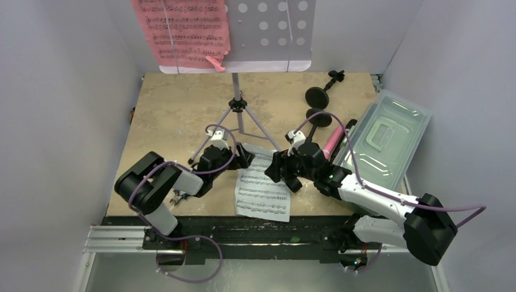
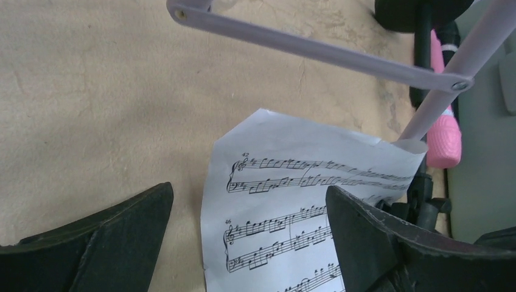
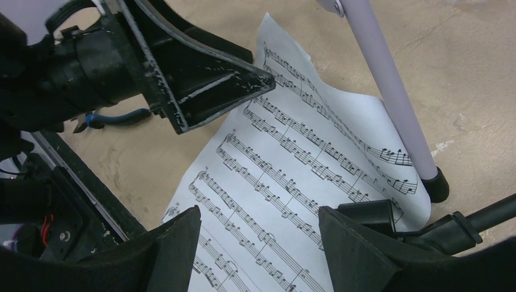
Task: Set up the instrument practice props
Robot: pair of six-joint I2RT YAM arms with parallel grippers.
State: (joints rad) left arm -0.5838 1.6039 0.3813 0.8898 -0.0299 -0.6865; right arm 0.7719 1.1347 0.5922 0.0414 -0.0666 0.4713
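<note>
The lavender music desk point(image 1: 268, 30) stands on slim tripod legs point(image 1: 237, 115) at the back, with a pink sheet-music page point(image 1: 182, 30) on its left half. A white sheet-music page point(image 1: 263, 191) lies on the table in front, its far corner curled up against a tripod leg point(image 3: 395, 109). My left gripper point(image 1: 249, 159) is open just above the page's far left corner point(image 2: 268, 182). My right gripper point(image 1: 275, 173) is open over the page's right side point(image 3: 274, 170). A pink microphone point(image 1: 331, 141) lies to the right, beside two black round-based poles point(image 1: 317, 97).
A clear plastic tub point(image 1: 389, 137) sits at the right edge of the table. Blue-handled pliers point(image 1: 177, 196) lie under my left arm near the front edge. The tripod's rubber foot point(image 3: 437, 185) rests by the page's right edge. White walls close in on three sides.
</note>
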